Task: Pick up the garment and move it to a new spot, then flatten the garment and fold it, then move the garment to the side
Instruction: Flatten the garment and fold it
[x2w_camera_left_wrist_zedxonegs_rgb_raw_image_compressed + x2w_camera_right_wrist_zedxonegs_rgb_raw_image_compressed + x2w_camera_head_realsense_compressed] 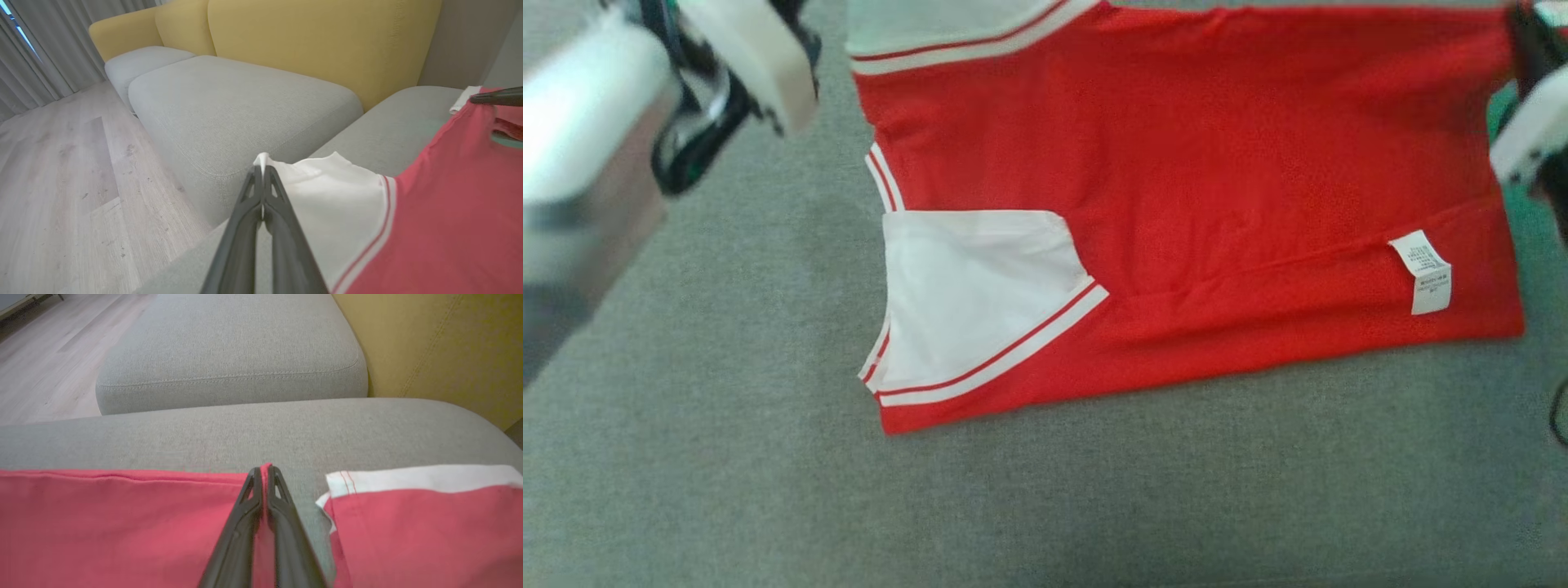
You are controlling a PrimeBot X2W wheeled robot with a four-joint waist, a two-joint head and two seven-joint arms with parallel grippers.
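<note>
The garment (1217, 180) is a red shirt with white sleeves, lying spread on a grey sofa seat (768, 457). One white sleeve (972, 286) is folded over the red body, and a white label (1421, 271) shows near the hem. My left gripper (262, 171) is shut on the tip of a white sleeve (327, 192), lifting it slightly. My right gripper (265, 471) is shut on the garment's red edge (102, 522). In the head view, my left wrist (711, 90) sits blurred at the upper left and my right wrist (1535, 122) at the right edge.
A second grey seat cushion (229, 106) lies beyond a gap, with yellow backrests (327, 36) behind it. Pale wood floor (61, 183) and grey curtains (49, 49) lie past the sofa's edge. Bare grey cushion (1094, 506) stretches in front of the garment.
</note>
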